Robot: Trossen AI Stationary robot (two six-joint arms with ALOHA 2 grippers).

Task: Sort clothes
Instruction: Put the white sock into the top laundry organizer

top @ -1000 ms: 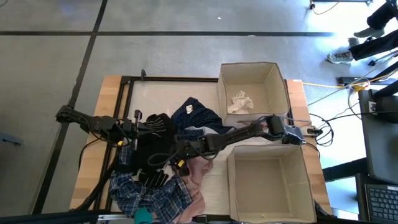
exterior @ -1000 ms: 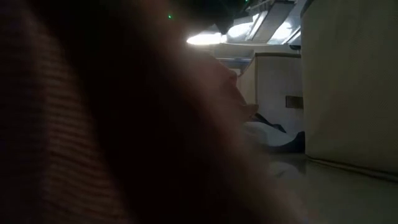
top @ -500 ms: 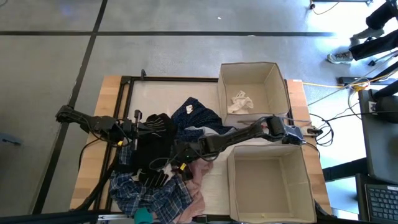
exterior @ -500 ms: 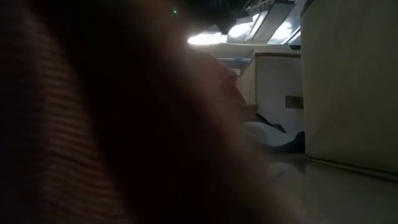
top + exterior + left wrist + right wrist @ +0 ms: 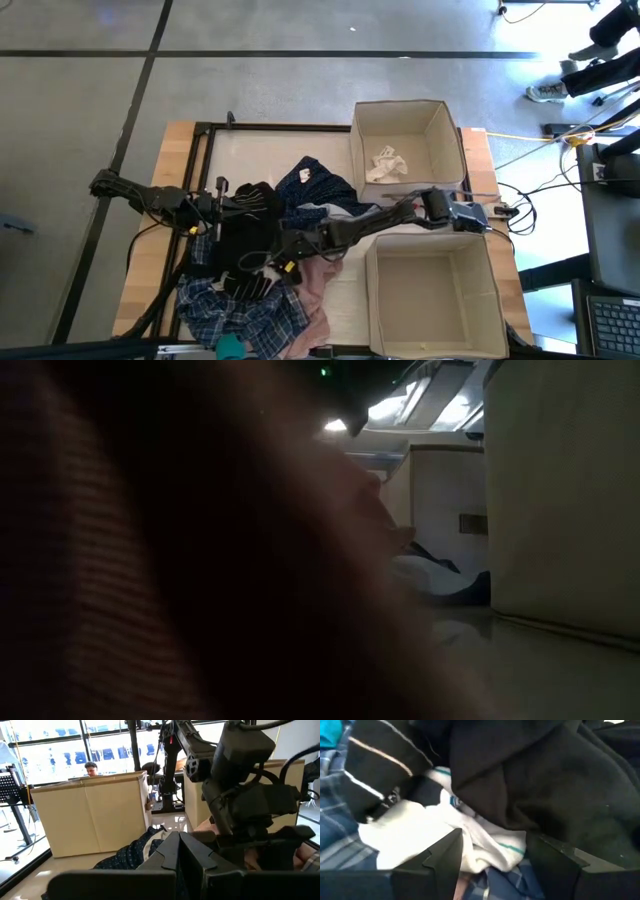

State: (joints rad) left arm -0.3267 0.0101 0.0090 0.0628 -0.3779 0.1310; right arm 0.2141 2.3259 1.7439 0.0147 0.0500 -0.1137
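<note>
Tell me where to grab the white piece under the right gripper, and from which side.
Pinch the raised white fold lying between the open right gripper fingers, coming in at a slant from above. It bunches up there, free of the black garment draped over its far part, so a pinch likely lifts it alone.

High view: straight down, far up, whole desk (image 5: 180,140), both arms, two cardboard boxes (image 5: 405,150), heap of clothes (image 5: 270,260). Low view: desk level, lens nearly smothered by dark cloth pressed close; boxes (image 5: 560,500) visible beyond, shared with high view. Left wrist view: level across desk, past own hand (image 5: 187,857), toward boxes (image 5: 90,812), windows, person behind. Right wrist view: very close, hand (image 5: 492,857) spread over white garment (image 5: 480,840) and black garment (image 5: 545,785) in same heap.
</note>
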